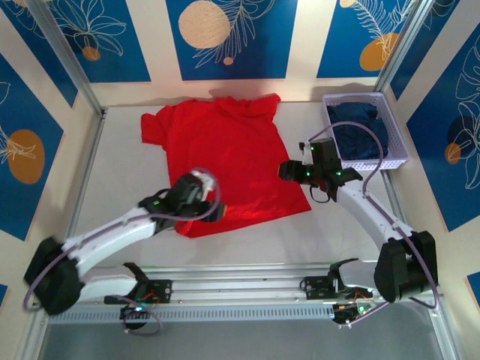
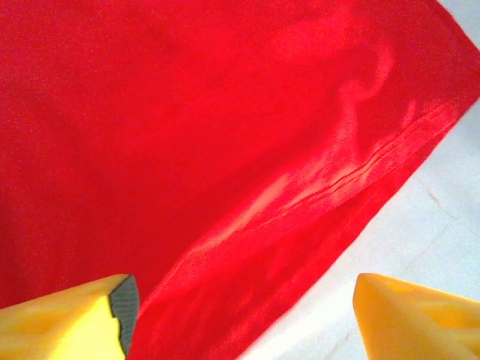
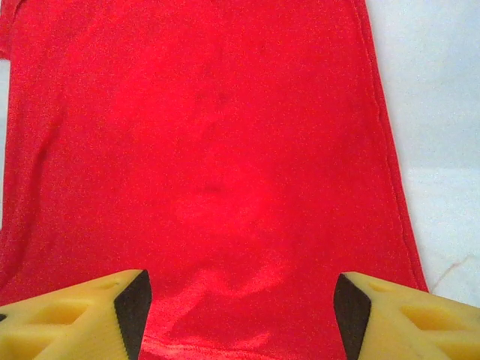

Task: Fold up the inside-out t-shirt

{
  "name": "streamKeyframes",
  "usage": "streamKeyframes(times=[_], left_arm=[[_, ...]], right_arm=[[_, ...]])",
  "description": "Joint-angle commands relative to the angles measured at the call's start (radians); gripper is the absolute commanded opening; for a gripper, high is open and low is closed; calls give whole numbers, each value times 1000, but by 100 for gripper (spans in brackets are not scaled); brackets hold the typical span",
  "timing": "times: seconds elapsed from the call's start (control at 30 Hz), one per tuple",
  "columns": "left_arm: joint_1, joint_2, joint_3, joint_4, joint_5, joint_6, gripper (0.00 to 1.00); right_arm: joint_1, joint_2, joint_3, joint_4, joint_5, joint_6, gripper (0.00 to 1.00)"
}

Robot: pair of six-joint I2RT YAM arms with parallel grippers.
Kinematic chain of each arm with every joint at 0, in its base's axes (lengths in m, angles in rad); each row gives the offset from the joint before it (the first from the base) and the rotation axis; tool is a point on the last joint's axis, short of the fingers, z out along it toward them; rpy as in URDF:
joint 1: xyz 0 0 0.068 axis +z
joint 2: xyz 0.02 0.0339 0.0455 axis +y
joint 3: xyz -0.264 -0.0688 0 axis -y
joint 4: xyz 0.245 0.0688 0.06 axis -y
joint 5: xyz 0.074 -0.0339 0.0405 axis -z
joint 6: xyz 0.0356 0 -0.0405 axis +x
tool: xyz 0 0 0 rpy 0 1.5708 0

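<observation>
Item 1, nearest in my top view: left arm base [image 1: 51,279], at 7 o'clock on the bench [image 1: 124,184], with the arm reaching toward 2 o'clock.

Item 2: left tool [image 1: 210,211]. Its yellow fingers [image 2: 67,319] are spread apart with nothing gripped. It sits over the near hem [image 2: 360,176] of the t-shirt [image 1: 232,157], at the cloth's 7 o'clock. On its wrist view the stitched hem runs on a slant, with bare bench at 4 o'clock. I cannot tell whether the tool touches the cloth.

Item 3: t-shirt, bright red, spread flat mid-bench. The neck end is toward 12 o'clock and the hem toward 6 o'clock. One sleeve is out at 10 o'clock, and the far edge is rumpled.

Item 4: right tool [image 1: 289,171], fingers likewise apart and holding nothing, at the t-shirt's 3 o'clock edge. Its wrist view has red cloth below, the side seam [image 3: 386,150] at 3 o'clock and bench beyond.

Item 5: right arm base [image 1: 405,270], at 5 o'clock.

Item 6: basket [image 1: 397,133], white, at 2 o'clock, holding a dark navy garment [image 1: 358,127].
</observation>
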Motion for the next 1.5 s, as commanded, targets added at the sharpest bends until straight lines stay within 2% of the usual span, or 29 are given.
streamKeyframes(times=[0.0,0.13,0.33,0.47,0.73,0.93,1.03,1.23,1.47], left_arm=[[-65,199,119,12,-101,274,63],[-66,392,229,-6,-27,342,58],[-66,489,286,6,92,369,58],[-67,543,316,-8,99,380,57],[-65,586,354,-26,55,381,31],[-55,568,356,-23,89,366,7],[-44,524,345,-16,120,351,0],[32,401,310,12,235,266,0],[118,335,255,87,391,108,0]], right_arm=[[-7,6,36,15,-21,-7,67],[-28,-17,20,9,-13,-6,67],[-62,-58,-20,16,-18,1,67],[-71,-54,-30,12,-21,-1,68],[-72,-51,-35,14,-27,-3,67],[-72,-55,-36,2,-26,-4,68],[-72,-64,-41,-4,-34,0,67],[-34,-144,-99,19,-83,-26,68],[105,-203,-213,165,-144,-72,66]])
